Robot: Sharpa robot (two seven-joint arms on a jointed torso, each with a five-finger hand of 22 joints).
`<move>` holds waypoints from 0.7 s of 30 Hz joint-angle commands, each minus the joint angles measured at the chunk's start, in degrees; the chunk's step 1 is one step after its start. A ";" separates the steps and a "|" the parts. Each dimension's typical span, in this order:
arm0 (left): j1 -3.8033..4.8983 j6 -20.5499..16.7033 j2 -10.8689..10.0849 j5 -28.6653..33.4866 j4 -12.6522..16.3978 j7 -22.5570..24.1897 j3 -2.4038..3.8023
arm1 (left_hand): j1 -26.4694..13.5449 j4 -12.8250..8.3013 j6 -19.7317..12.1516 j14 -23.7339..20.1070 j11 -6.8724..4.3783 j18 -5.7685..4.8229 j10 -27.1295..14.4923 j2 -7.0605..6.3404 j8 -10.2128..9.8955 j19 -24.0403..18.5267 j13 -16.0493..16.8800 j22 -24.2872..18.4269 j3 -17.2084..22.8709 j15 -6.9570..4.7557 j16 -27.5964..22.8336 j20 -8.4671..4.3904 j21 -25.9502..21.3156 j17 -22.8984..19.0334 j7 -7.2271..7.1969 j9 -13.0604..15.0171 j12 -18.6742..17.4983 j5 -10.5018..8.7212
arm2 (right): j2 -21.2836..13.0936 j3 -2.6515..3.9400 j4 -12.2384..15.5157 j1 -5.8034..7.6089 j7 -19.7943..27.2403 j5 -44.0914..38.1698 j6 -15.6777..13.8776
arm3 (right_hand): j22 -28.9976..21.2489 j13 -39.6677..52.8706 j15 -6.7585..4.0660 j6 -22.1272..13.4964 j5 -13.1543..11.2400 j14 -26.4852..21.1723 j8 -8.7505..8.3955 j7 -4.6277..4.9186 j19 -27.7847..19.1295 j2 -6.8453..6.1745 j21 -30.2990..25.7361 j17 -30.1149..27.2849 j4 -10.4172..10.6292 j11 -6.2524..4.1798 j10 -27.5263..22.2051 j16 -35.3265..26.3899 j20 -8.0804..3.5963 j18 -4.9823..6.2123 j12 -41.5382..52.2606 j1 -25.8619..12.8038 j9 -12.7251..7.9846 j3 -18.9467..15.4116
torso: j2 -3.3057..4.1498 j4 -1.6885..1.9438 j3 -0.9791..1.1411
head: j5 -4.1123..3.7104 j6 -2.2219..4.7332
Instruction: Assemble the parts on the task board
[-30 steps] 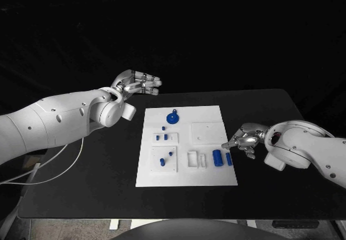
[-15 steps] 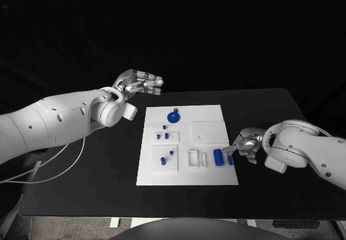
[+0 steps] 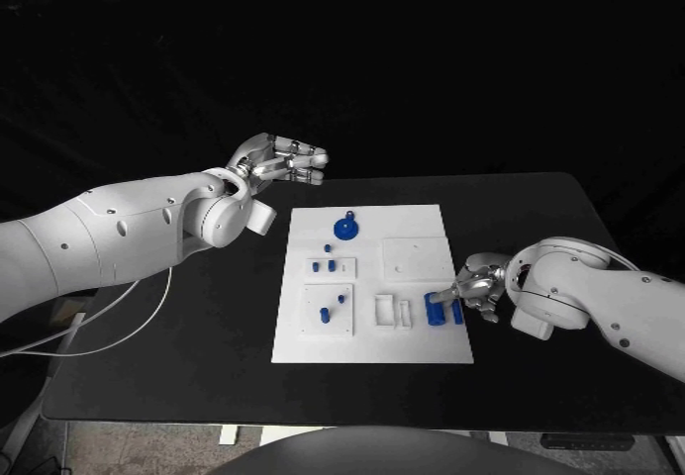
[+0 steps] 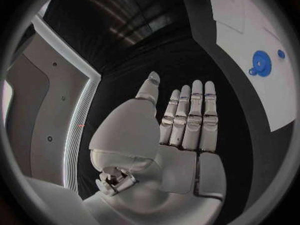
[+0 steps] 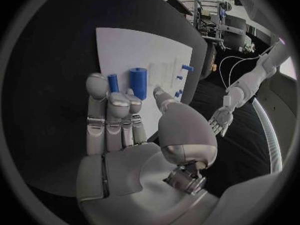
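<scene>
the white task board (image 3: pixel 409 346) lies flat in the middle of the black table (image 3: pixel 171 376). on it: a round blue disc part with a small knob (image 3: pixel 344 229) near the far edge, two short blue pegs (image 3: pixel 324 265) standing in a small raised plate on the board's left side, more small blue pieces (image 3: pixel 327 314) on a larger raised plate nearer the robot, a plain white square plate (image 3: pixel 411 259) to the right of centre, and a white bracket-like fixture (image 3: pixel 388 311) next to it.

at the board's right edge stand a thick blue cylinder (image 3: pixel 433 310) and a thinner blue peg (image 3: pixel 455 312), side by side, just apart from each other.

right hand (image 3: pixel 478 288): in the air over the board's right edge, above the two blue pieces. in the right wrist view the right hand (image 5: pixel 128 130) has its fingers curled and close together, thumb set apart, nothing in the grasp. fingertips (image 5: pixel 97 82) are above the thin peg (image 5: pixel 113 82) and the cylinder (image 5: pixel 139 82); cannot tell whether they touch.

left hand (image 3: pixel 281 161): raised off the table beyond the board's far left corner, well apart from all parts. in the left wrist view the left hand (image 4: pixel 178 130) shows a flat palm, fingers extended side by side, holding nothing; the disc part (image 4: pixel 261 64) sits on the board beyond it.
</scene>
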 commanded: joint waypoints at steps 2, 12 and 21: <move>0.02 0.95 0.18 0.44 0.22 0.33 0.04 | -0.59 0.29 -0.38 0.24 0.19 -0.05 -0.05 -0.18 0.12 0.38 0.06 -0.11 -0.20 -0.02 -0.19 -0.15 0.11 -0.05 0.22 0.03 0.02 -0.38 | 1.02 -0.73 -0.77 -0.07 -0.53 -3.41 0.77 | 0.26 0.08 0.08 0.01 -0.09 0.34 -0.11 0.09 1.13 -0.74 -0.40 0.06 0.57 0.29 0.16 -0.33 0.36 0.93 -0.22 0.24 -0.44 0.28 | -0.02 0.02 -0.02 | 0.27 -0.26; 0.03 0.85 0.29 0.44 0.30 -0.62 0.04 | -0.46 0.31 -0.72 0.35 0.26 0.02 -0.04 -0.16 0.24 0.49 0.06 -0.34 -0.01 -0.03 -0.17 -0.14 0.17 -0.03 0.32 0.06 0.04 -0.27 | 2.95 -2.50 -2.12 -0.11 -0.53 -4.91 2.03 | 0.50 0.06 0.08 0.18 -0.22 0.35 -0.10 0.08 1.15 -1.33 -0.48 0.16 -0.42 0.28 0.11 -0.30 0.36 0.88 -0.26 1.35 -0.58 0.50 | -0.03 -0.10 0.01 | 0.72 -0.57; 0.03 0.35 0.59 0.44 0.27 -1.33 0.05 | -0.40 0.26 -0.84 0.19 0.30 0.00 -0.14 -0.09 0.25 0.45 0.06 -0.55 0.12 0.02 -0.19 -0.12 0.17 -0.05 0.35 0.05 0.03 -0.24 | 4.21 -3.39 -2.76 -0.12 -0.70 -4.88 2.26 | 0.75 0.14 0.06 0.31 -0.24 0.37 -0.11 0.05 1.21 -1.45 -0.46 0.39 -0.56 0.26 0.17 -0.13 0.34 0.84 -0.15 1.55 -0.64 0.55 | -0.01 0.00 -0.04 | 0.48 -0.73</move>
